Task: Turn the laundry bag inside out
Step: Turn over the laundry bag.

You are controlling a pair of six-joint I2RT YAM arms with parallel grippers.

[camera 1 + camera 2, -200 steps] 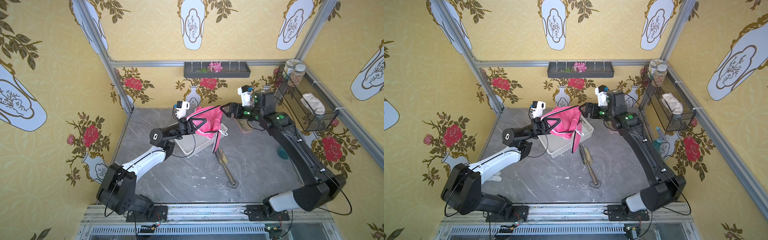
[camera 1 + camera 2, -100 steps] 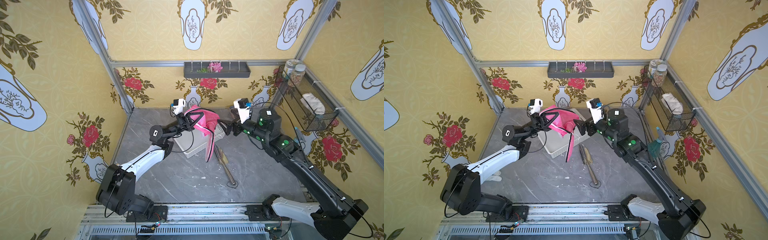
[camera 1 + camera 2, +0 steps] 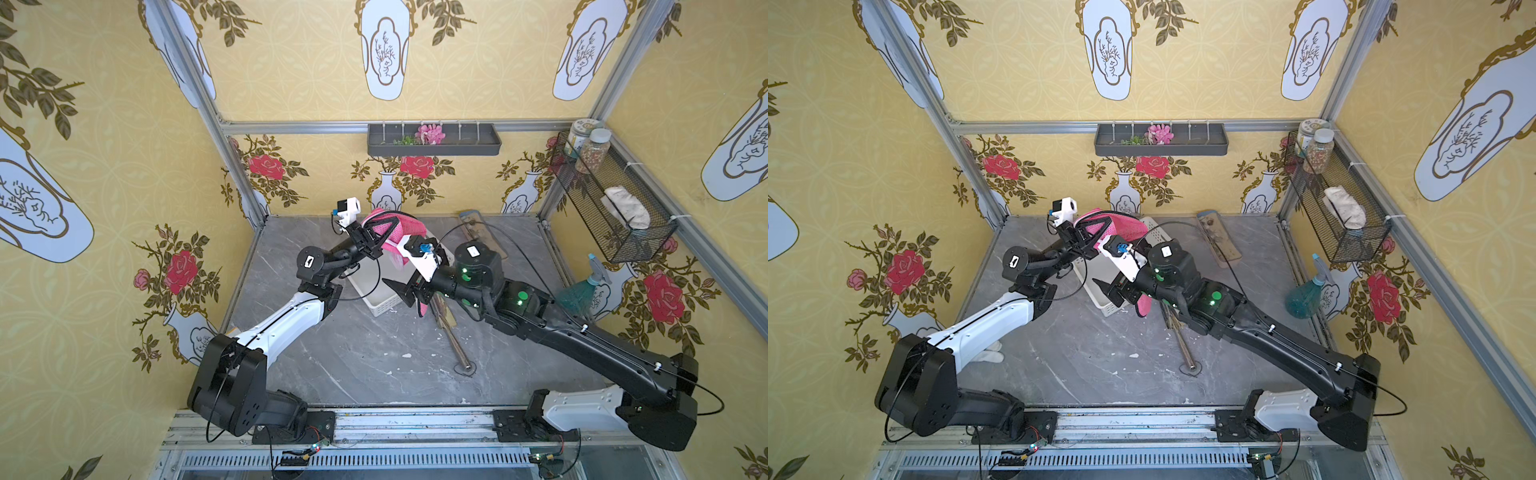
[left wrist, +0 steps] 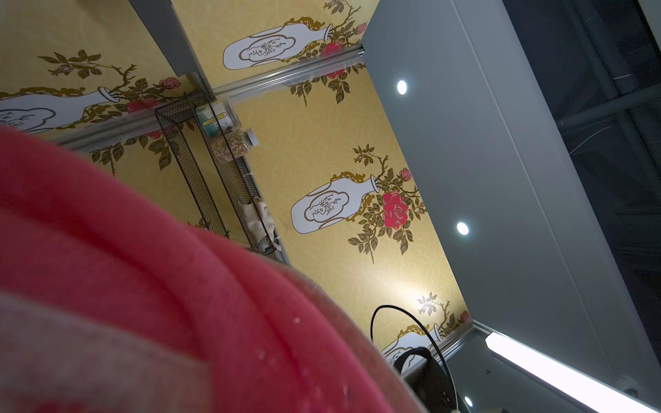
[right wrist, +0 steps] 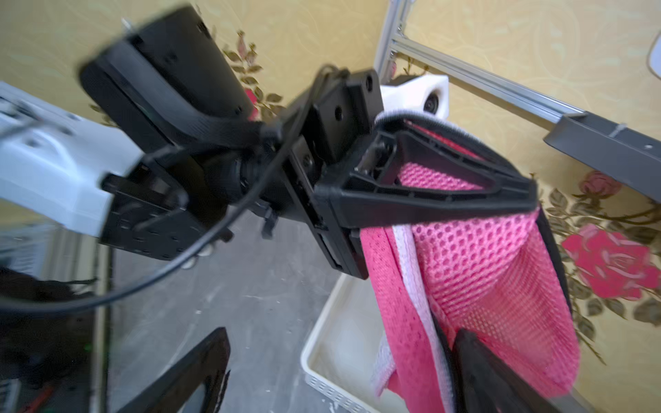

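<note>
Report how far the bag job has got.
Done: the laundry bag is lifted above the basket, pinched in the shut left gripper. In hand: the open right gripper sits at its hanging end, one finger by the mesh. Left: pulling the mesh through; how much has turned I cannot tell.

A white perforated plastic basket [image 3: 379, 302] stands on the grey marble-pattern worktop [image 3: 353, 357], with a long metal-shafted implement [image 3: 456, 347] lying just beside it. At the right wall, a teal translucent spray bottle [image 3: 578, 296] stands below a black wire-mesh wall basket [image 3: 582, 203] holding two clear jars [image 3: 592, 151] and a white cloth [image 3: 625, 208].
</note>
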